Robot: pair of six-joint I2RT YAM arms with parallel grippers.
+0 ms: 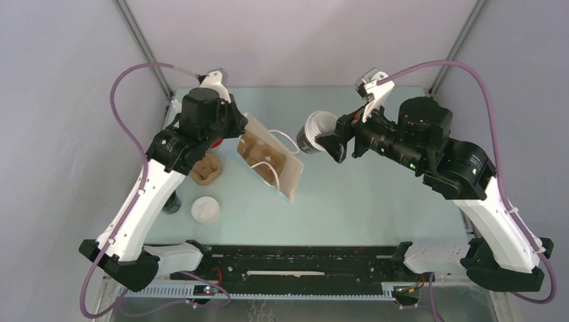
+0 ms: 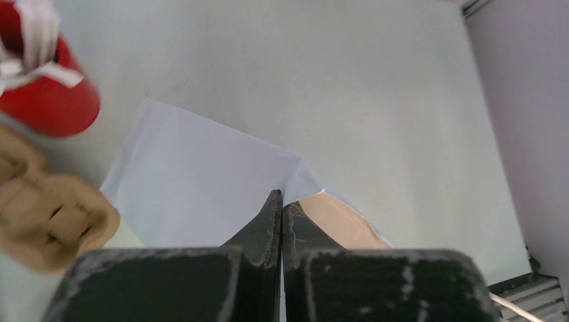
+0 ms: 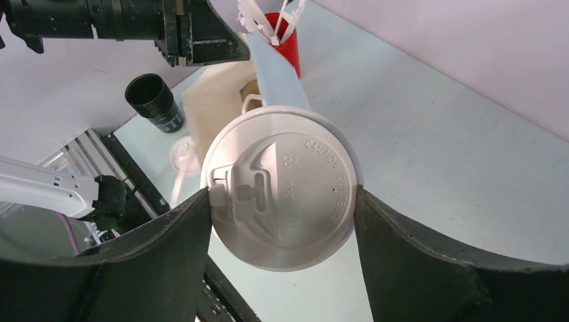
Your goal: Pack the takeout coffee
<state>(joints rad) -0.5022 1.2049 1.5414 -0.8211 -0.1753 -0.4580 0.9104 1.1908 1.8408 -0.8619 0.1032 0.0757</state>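
Currently takeout coffee (image 1: pixel 312 134) clamped in right gripper (image 1: pixel 330 144), tipped sideways, aloft; paper bag (image 1: pixel 275 164) mouth just ahead. Bag edge pinched in left gripper (image 2: pixel 282 209). Risks judged: lid (image 3: pixel 288 194) leak from tilt; bag snagged, pulled free.

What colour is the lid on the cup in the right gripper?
White lid; the right wrist view shows it best.

The white paper bag (image 1: pixel 272 157) sits mid-table, its left edge pinched in the left gripper (image 2: pixel 282 201). Just right of it, off the table, the right gripper (image 3: pixel 280 201) clasps the small black white-lidded takeout coffee (image 1: pixel 312 132). Left of the bag lies the brown moulded-pulp tray (image 1: pixel 206 168), with a loose round white plastic lid (image 1: pixel 205 209) before it and an open black paper cup (image 1: pixel 172 203) left of that lid
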